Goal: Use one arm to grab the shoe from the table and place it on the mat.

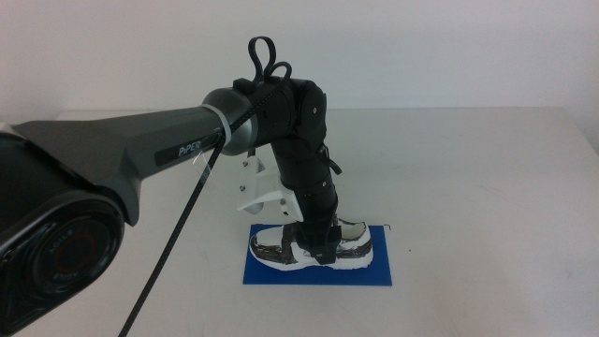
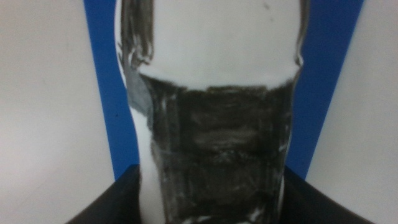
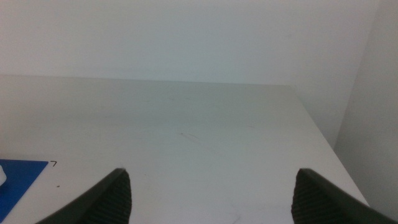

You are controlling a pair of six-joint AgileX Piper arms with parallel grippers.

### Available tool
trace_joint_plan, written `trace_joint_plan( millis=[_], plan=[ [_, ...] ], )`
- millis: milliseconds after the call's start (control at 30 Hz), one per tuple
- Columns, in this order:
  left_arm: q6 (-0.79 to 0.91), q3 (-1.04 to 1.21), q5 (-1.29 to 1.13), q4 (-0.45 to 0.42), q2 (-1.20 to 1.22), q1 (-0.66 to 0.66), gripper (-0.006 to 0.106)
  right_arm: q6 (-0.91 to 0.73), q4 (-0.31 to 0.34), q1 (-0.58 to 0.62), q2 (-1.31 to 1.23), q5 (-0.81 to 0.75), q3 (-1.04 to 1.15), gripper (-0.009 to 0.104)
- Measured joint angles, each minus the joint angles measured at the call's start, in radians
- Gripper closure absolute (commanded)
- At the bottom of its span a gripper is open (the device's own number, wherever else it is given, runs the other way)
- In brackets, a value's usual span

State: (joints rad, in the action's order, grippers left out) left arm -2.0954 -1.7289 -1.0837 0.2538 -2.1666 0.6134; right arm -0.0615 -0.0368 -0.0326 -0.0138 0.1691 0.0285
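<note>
The shoe (image 1: 314, 245), white with black and grey patches, lies flat on the blue mat (image 1: 271, 273) near the table's (image 1: 487, 187) front middle. The left arm (image 1: 159, 145) reaches in from the left and bends straight down over it. My left gripper (image 1: 324, 249) is shut on the shoe at mid-length. In the left wrist view the shoe (image 2: 211, 93) fills the picture, with the dark jaws pressed against both its sides and the mat (image 2: 102, 81) showing blue along either side. My right gripper (image 3: 211, 193) is open and holds nothing, out of the middle view.
A corner of the mat (image 3: 18, 180) shows in the right wrist view, with the table's far right edge (image 3: 323, 130) and a pale wall behind it. A black cable (image 1: 173, 243) hangs from the left arm toward the front.
</note>
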Motion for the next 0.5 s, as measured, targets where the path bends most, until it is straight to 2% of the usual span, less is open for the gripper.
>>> trace_joint_plan(
  millis=[67,100,133,300,500],
  plan=[
    [0.002,0.000,0.000,0.001,-0.001,0.000,0.085,0.000,0.000,0.000,0.000,0.000,0.000,0.029],
    [0.002,0.000,0.000,0.002,-0.001,0.000,0.069,0.000,0.000,0.000,0.000,0.000,0.000,0.029],
    [0.002,0.000,0.000,0.002,-0.002,0.000,0.031,0.000,0.000,0.000,0.000,0.000,0.000,0.029],
    [0.002,0.000,-0.010,0.003,-0.018,0.005,0.018,0.000,0.000,0.000,0.000,0.000,0.000,0.029],
    [0.002,0.000,-0.031,0.003,-0.015,0.005,0.014,0.000,0.000,0.000,0.000,0.000,0.000,0.029]
  ],
)
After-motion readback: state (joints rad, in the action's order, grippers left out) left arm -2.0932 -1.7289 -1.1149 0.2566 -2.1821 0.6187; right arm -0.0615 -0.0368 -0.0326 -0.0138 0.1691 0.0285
